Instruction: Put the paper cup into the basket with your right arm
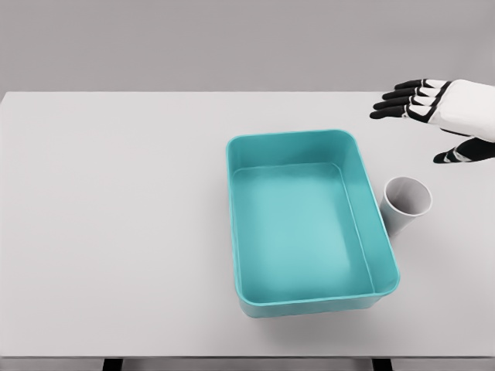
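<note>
Right hand (433, 116) raised, fingers (394, 102) spread, nothing held. White paper cup (407, 202) upright on table (116, 232), below fingertips, just beside right wall of empty teal basket (309, 139). Step judged: reach. Hand to be lowered, cup wall enclosed between thumb and fingers, basket wall avoided.

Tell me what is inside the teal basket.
Nothing: the teal basket shows only its bare floor. The paper cup stands outside, against its right wall. The near wall hides only a thin strip of floor.
</note>
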Action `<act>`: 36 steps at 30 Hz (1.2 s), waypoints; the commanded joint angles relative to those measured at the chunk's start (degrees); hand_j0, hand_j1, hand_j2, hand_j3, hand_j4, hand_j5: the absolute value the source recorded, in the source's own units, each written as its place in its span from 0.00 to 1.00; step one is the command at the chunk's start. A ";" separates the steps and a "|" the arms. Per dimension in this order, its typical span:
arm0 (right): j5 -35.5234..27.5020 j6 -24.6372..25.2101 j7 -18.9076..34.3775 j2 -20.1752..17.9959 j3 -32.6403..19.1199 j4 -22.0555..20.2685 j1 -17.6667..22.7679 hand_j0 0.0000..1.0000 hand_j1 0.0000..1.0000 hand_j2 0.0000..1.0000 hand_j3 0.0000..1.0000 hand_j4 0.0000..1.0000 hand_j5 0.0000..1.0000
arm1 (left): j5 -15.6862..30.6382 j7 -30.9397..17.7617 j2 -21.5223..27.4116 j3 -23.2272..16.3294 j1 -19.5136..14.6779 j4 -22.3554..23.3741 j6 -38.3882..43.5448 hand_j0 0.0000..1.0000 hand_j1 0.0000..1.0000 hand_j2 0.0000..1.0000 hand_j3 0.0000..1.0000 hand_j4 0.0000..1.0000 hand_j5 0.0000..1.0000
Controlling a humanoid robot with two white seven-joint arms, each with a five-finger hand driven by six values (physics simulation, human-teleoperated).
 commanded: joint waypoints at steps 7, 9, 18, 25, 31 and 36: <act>0.09 0.15 0.02 0.04 -0.06 0.28 0.00 1.00 1.00 1.00 1.00 1.00 1.00 | 0.00 -0.01 0.00 0.00 0.00 0.01 0.00 1.00 1.00 1.00 1.00 1.00 1.00; -0.96 0.15 -0.07 0.04 -2.16 1.59 0.17 1.00 1.00 1.00 1.00 1.00 1.00 | 0.00 -0.01 0.00 0.00 0.00 0.01 0.00 1.00 1.00 1.00 1.00 1.00 1.00; -23.99 0.15 1.07 -4.88 -3.31 11.27 10.45 1.00 1.00 1.00 1.00 1.00 1.00 | 0.00 -0.01 0.00 0.00 0.00 -0.16 0.00 1.00 1.00 1.00 1.00 1.00 1.00; -36.20 0.15 6.28 -5.14 -3.23 15.84 22.41 1.00 1.00 1.00 1.00 1.00 1.00 | 0.00 -0.01 0.00 0.00 0.00 0.01 0.00 1.00 1.00 1.00 1.00 1.00 1.00; -44.64 0.15 6.28 -1.37 -3.23 19.09 25.05 1.00 1.00 1.00 1.00 1.00 1.00 | 0.00 -0.01 0.00 0.00 0.00 0.01 0.00 1.00 1.00 1.00 1.00 1.00 1.00; -49.92 0.15 6.28 12.69 -13.33 23.22 24.96 1.00 1.00 1.00 1.00 1.00 1.00 | 0.00 -0.01 0.00 0.00 0.00 0.01 0.00 1.00 1.00 1.00 1.00 1.00 1.00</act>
